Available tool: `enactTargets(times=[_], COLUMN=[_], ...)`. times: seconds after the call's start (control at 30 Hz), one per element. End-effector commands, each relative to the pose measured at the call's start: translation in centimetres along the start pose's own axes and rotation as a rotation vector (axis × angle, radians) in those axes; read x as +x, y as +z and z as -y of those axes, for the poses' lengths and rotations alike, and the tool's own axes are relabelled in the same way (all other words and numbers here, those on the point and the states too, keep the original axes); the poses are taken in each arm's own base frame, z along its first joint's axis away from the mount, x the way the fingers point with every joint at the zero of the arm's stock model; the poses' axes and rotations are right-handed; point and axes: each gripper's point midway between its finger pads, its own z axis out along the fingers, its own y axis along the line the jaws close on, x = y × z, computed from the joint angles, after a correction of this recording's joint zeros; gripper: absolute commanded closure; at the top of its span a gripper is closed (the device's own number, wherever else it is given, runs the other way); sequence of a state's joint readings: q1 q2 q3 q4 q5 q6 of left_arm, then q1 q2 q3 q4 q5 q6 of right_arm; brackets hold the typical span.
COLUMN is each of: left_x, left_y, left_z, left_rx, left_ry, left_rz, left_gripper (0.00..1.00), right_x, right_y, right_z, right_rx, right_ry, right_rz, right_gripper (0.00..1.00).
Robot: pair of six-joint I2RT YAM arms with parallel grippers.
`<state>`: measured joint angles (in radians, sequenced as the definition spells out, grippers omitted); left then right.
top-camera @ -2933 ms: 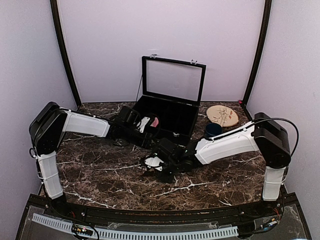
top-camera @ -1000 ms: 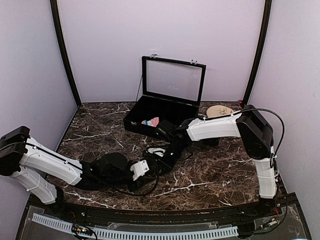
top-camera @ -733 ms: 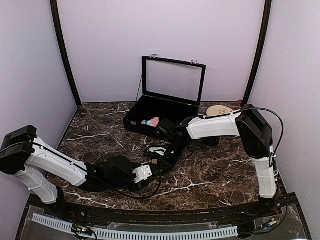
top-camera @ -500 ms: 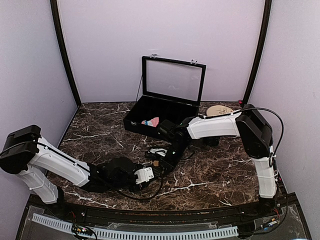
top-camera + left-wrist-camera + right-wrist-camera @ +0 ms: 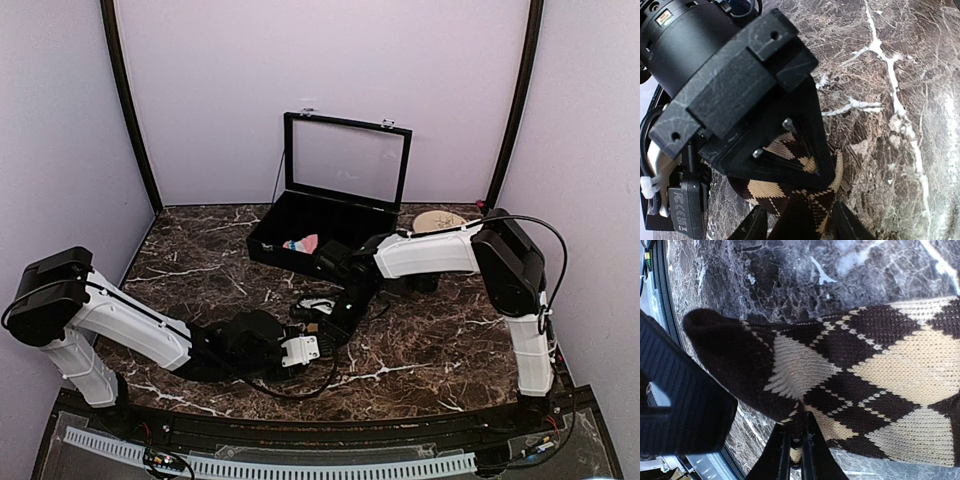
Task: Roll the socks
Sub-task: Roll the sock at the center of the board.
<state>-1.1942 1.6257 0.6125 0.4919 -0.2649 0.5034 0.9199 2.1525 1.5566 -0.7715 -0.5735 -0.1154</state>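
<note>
Left gripper (image 5: pixel 303 349): low over the table (image 5: pixel 200 290), jaws apart astride one end of the argyle sock (image 5: pixel 865 370).
Pink sock (image 5: pixel 300 243): inside the black case (image 5: pixel 270 252).
Argyle sock: on the table between both grippers.
Right gripper (image 5: pixel 796 450): jaws closed, pinching the argyle sock's edge.

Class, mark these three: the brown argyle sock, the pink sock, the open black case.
brown argyle sock (image 5: pixel 900 365), right wrist view, a tan diamond.
pink sock (image 5: pixel 300 243), top view, its part showing inside the case.
open black case (image 5: pixel 347 160), top view, its raised lid.
</note>
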Motion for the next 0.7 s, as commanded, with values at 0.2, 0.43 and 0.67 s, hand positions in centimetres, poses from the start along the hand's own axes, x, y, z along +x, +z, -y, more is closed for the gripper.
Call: enactTargets(times=[0.2, 0.43, 0.67], left_x=[1.0, 1.2, 1.0], left_y=[0.0, 0.1, 0.1], left_z=[1.2, 1.8, 2.4], left_rx=[0.049, 0.075, 0.113], left_ry=[0.036, 0.046, 0.053], left_rz=[-0.031, -0.025, -0.018], left_gripper=[0.55, 0.58, 0.59], right_x=[1.7, 2.3, 2.8], right_y=[0.2, 0.2, 0.1], right_z=[-0.1, -0.1, -0.2], right_rx=[-0.035, -0.052, -0.061], right_ry=[0.026, 0.051, 0.067], right_rz=[-0.03, -0.025, -0.025], right_gripper=[0.92, 0.92, 0.92])
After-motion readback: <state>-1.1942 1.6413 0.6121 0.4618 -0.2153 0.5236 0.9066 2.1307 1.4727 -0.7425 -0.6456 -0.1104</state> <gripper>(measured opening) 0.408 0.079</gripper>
